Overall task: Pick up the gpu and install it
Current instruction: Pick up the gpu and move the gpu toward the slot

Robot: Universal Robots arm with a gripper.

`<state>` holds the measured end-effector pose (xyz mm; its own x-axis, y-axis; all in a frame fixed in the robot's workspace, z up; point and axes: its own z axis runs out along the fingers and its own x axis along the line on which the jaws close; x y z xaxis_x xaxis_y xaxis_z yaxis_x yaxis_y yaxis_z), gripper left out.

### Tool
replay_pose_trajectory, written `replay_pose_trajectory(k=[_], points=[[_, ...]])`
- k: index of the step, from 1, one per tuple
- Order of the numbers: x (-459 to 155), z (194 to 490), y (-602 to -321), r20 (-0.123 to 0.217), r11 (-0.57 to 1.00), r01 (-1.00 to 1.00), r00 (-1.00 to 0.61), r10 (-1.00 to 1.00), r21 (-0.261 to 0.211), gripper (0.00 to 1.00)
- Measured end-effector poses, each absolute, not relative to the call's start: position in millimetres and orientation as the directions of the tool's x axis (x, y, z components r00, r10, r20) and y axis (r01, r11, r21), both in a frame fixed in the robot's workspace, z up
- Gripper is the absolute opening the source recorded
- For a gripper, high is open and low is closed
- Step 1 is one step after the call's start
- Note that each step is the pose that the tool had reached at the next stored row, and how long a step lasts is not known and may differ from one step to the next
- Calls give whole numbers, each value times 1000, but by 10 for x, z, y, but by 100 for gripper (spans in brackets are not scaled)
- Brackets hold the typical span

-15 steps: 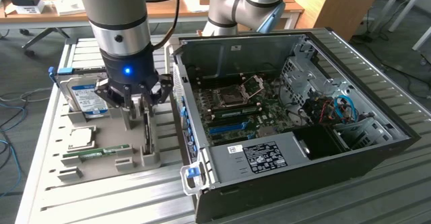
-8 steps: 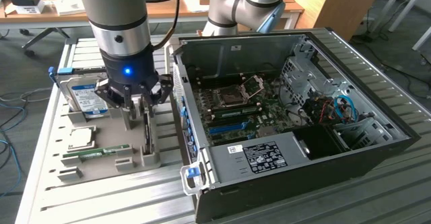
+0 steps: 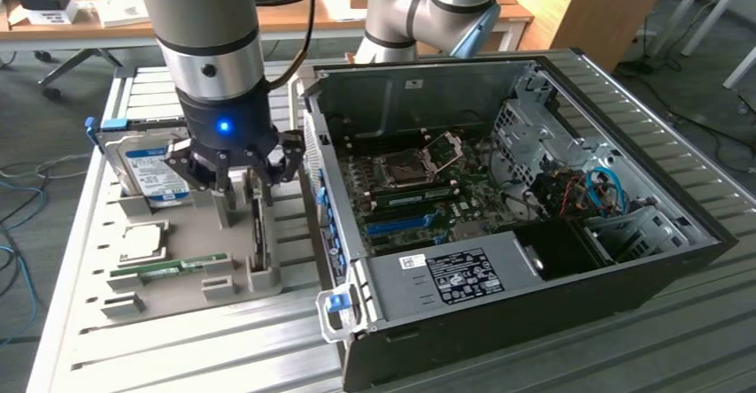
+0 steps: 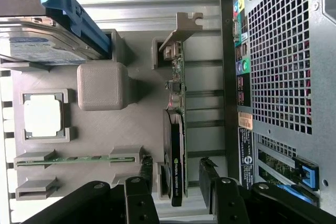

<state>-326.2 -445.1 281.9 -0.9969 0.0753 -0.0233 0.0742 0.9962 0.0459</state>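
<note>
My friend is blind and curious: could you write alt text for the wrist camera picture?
The open gripper straddles the gpu, which stands on edge in a grey parts tray. A computer case stands beside the tray.

So the gripper (image 3: pixel 248 181) is parked low over the grey parts tray (image 3: pixel 177 303), jaws spread apart right above the gpu (image 3: pixel 258 234), which is stood on edge in its slot. A blue-labelled hard drive (image 3: pixel 154 167) is propped up behind. A CPU (image 3: pixel 140 242) is laid flat and a RAM stick (image 3: pixel 172 270) stood on edge nearby. The opened PC case (image 3: pixel 520 260) is set just beside, on the exterior view's right, all on a slatted counter (image 3: pixel 177 362).
</note>
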Motion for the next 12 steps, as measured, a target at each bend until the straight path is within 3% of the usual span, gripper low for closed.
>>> replay_pose_trajectory(k=[12], points=[[-3206,2743,-4451,-23,996,74,-997,75,46,49]])
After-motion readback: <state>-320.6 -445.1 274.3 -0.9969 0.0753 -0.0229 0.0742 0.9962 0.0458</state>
